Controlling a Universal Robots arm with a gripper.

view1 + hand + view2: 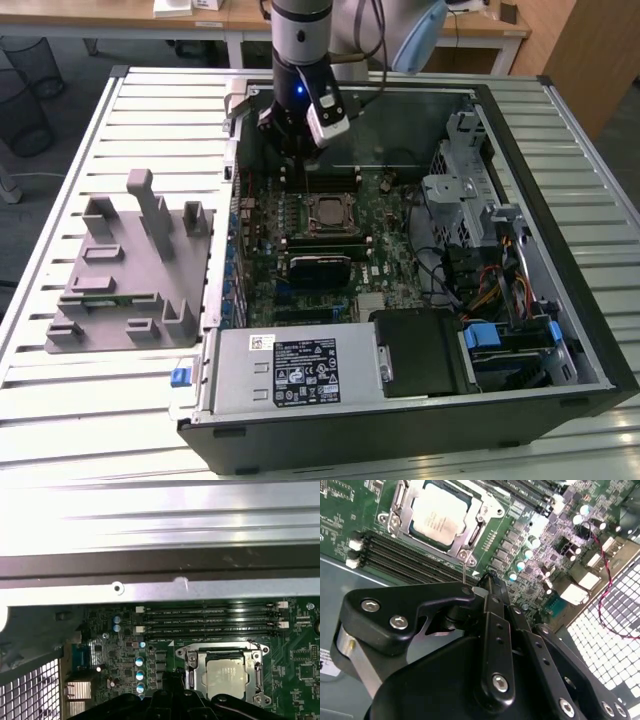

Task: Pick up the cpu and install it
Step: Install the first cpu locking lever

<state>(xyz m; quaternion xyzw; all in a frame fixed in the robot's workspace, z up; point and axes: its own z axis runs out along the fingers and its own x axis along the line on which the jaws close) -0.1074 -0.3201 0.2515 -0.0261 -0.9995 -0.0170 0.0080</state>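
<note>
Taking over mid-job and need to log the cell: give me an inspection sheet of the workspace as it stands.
Surface: ribbed metal table, carrying the open computer case.
Job's things: cpu lies in the motherboard socket, metal frame around it.
Clutter: grey fixture block beside the case.
Grippers: gripper above the memory slots, near the socket, holding nothing seen.
Cables: coloured wire bundle inside the case.
Surroundings: desks and wire bins behind.
</note>
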